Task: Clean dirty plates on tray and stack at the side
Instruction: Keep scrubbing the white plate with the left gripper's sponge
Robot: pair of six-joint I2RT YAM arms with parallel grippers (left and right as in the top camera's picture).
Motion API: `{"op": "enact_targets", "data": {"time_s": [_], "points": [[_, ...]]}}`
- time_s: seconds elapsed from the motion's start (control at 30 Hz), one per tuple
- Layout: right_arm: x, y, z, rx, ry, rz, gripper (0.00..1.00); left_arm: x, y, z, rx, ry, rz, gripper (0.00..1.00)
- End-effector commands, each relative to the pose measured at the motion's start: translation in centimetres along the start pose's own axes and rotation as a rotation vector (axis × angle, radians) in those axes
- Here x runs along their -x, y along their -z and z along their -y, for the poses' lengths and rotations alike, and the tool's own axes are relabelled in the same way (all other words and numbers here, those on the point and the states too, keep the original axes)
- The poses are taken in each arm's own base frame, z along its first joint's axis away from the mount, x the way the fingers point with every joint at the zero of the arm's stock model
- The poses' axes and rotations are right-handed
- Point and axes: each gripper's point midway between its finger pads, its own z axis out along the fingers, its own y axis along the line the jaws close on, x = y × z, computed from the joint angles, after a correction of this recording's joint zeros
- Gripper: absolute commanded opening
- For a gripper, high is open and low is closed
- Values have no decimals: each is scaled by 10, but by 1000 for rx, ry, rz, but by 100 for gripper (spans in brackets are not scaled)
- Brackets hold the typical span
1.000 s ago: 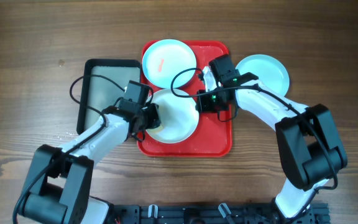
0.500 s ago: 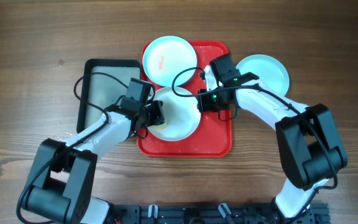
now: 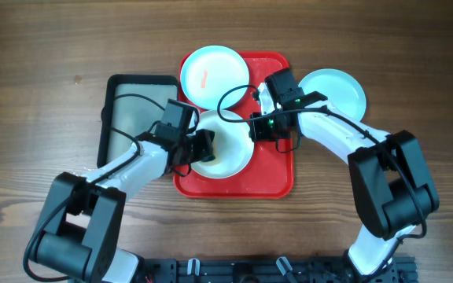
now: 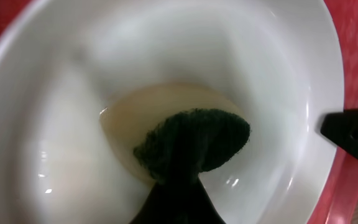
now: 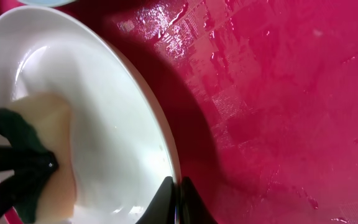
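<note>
A white plate (image 3: 233, 135) sits on the red tray (image 3: 278, 174). My left gripper (image 3: 201, 148) is shut on a yellow sponge with a green scrub side (image 4: 191, 140) and presses it into the white plate (image 4: 278, 68). My right gripper (image 3: 252, 130) is shut on the white plate's right rim, which shows in the right wrist view (image 5: 178, 186). A light blue plate with a red smear (image 3: 215, 75) lies at the tray's far left corner. Another light blue plate (image 3: 333, 90) lies on the table right of the tray.
A dark grey tray (image 3: 132, 110) lies left of the red tray, under my left arm. The red tray's surface (image 5: 278, 93) is wet and shiny. The table is brown wood (image 3: 415, 55).
My left gripper has moved to the right across the white plate with the sponge. My right gripper has stayed on the plate's rim.
</note>
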Motion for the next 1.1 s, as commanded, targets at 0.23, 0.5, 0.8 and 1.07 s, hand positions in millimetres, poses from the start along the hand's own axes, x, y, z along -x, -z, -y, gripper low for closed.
{"op": "enact_targets", "data": {"time_s": [0.23, 0.5, 0.8, 1.07], "points": [[-11, -11, -6, 42, -8, -45, 4, -30, -20, 5, 28, -55, -56, 4], [-11, -11, -6, 42, -8, -45, 4, -29, -22, 13, 7, -51, -42, 4], [-11, -11, -6, 42, -8, -45, 4, -33, -26, 36, -42, -88, -22, 4], [-11, -11, -6, 42, -8, -45, 4, -13, -19, 59, -123, -124, 68, 4]]}}
